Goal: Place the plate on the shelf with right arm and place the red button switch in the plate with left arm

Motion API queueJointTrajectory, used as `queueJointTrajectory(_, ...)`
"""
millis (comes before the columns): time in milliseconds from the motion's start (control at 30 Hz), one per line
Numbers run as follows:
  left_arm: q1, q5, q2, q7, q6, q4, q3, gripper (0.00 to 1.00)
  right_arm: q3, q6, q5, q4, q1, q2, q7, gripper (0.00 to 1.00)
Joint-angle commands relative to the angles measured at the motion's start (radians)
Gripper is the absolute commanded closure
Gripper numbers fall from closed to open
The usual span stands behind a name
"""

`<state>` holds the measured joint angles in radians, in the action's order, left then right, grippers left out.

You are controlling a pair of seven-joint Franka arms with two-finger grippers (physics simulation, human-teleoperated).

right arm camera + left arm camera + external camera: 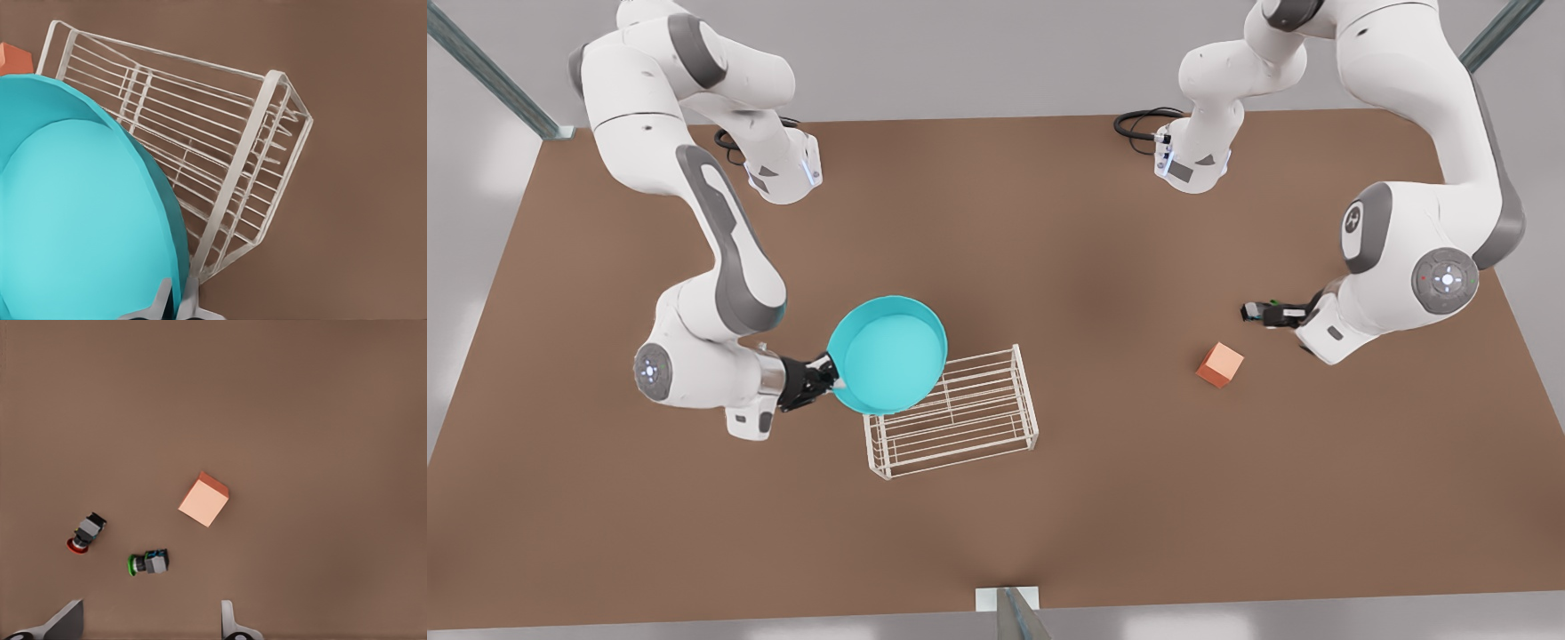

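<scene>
My right gripper [829, 378] [175, 300] is shut on the rim of the turquoise plate [889, 356] [73, 220]. It holds the plate tilted in the air, over the end of the white wire shelf [969, 418] [220, 147] nearer the front view's left. The red button switch [85, 533] lies on its side on the brown table. My left gripper [1267, 313] [148, 628] hovers open above it, at the front view's right, its fingers [67, 621] apart with nothing between them.
A green-capped black switch [148, 563] lies close beside the red one. An orange cube [1220, 364] [203, 500] sits a little farther from them, toward the shelf. The brown table [996, 533] stretches wide around the shelf.
</scene>
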<state>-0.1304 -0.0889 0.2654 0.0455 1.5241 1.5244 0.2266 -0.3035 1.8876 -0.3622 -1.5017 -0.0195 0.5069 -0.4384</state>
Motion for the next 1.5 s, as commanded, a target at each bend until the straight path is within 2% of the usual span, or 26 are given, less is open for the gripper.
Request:
queueJointTrajectory(0,-0.003,0.0,0.0,0.005,0.001,0.0,0.0,0.0,0.0,0.051,0.002,0.02,0.015,0.016,0.329,0.87)
queueJointTrajectory(200,-0.003,0.0,0.005,0.005,0.011,0.0,0.002,0.0,0.003,0.142,0.006,0.121,0.081,0.11,0.408,0.87)
queueJointTrajectory(400,-0.003,0.0,0.009,0.005,0.011,0.0,0.002,0.0,0.026,0.206,0.011,0.112,0.138,0.139,0.408,0.86)
queueJointTrajectory(467,-0.001,0.0,0.009,0.005,0.013,0.0,0.002,0.0,0.07,0.205,0.014,0.103,0.174,0.145,0.402,0.86)
queueJointTrajectory(600,-0.001,0.0,0.011,0.005,0.013,0.0,0.002,0.0,0.07,0.205,0.014,0.095,0.178,0.15,0.405,0.83)
queueJointTrajectory(633,-0.001,0.0,0.011,0.005,0.013,0.0,0.002,0.0,0.07,0.205,0.014,0.095,0.178,0.15,0.408,0.61)
queueJointTrajectory(667,-0.001,0.0,0.011,0.005,0.013,0.0,0.002,0.0,0.072,0.205,0.011,0.097,0.178,0.15,0.435,0.08)
queueJointTrajectory(700,-0.001,0.0,0.011,0.005,0.013,0.0,0.002,0.0,0.073,0.203,0.003,0.103,0.176,0.145,0.454,0.0)
queueJointTrajectory(767,-0.001,0.0,0.012,0.005,0.014,0.0,0.004,0.0,0.103,0.179,0.008,0.112,0.171,0.065,0.457,0.0)
queueJointTrajectory(800,-0.001,0.0,0.011,0.005,0.018,0.0,0.004,0.0,0.124,0.059,0.04,0.169,0.171,0.029,0.461,0.0)
queueJointTrajectory(867,0.003,0.0,0.012,0.014,0.016,0.0,0.004,0.0,0.148,-0.117,0.275,0.212,0.167,-0.067,0.385,0.0)
queueJointTrajectory(900,0.005,0.0,0.012,0.017,0.013,0.005,0.005,0.0,0.193,-0.188,0.379,0.207,0.167,-0.097,0.247,0.0)
queueJointTrajectory(933,0.012,0.0,0.011,0.051,0.014,0.008,0.011,0.0,0.227,-0.271,0.402,0.206,0.167,-0.114,0.224,0.0)
queueJointTrajectory(967,0.014,0.0,0.012,0.053,0.022,0.008,0.011,0.0,0.267,-0.298,0.425,0.204,0.159,-0.116,0.198,0.0)
queueJointTrajectory(1033,0.012,0.0,0.009,0.04,0.062,0.005,0.01,0.0,0.273,-0.297,0.437,0.175,0.13,-0.114,0.198,0.0)
queueJointTrajectory(1100,-0.009,-0.003,-0.015,-0.261,0.123,0.043,0.004,0.0,0.285,-0.301,0.437,0.173,0.121,-0.111,0.198,0.0)
queueJointTrajectory(1133,-0.052,-0.003,-0.044,-0.418,0.188,0.114,0.002,0.0,0.285,-0.301,0.437,0.172,0.113,-0.111,0.198,0.0)
queueJointTrajectory(1200,-0.1,0.0,-0.294,-0.546,0.726,0.678,-0.01,0.0,0.287,-0.314,0.437,0.173,0.092,-0.111,0.198,0.0)
queueJointTrajectory(1267,-0.135,0.124,-0.264,-0.739,0.711,0.689,-0.062,0.0,0.288,-0.324,0.437,0.175,0.084,-0.111,0.199,0.0)
queueJointTrajectory(1367,-0.199,0.106,-0.241,-0.771,0.789,0.685,-0.073,0.0,0.294,-0.324,0.437,0.173,0.084,-0.108,0.199,0.0)
queueJointTrajectory(1400,-0.233,0.089,-0.181,-0.785,0.878,0.675,-0.075,0.0,0.294,-0.324,0.437,0.173,0.076,-0.108,0.199,0.0)
queueJointTrajectory(1467,-0.285,0.09,-0.081,-0.986,0.909,0.616,-0.075,0.0,0.296,-0.324,0.436,0.175,0.076,-0.107,0.199,0.0)
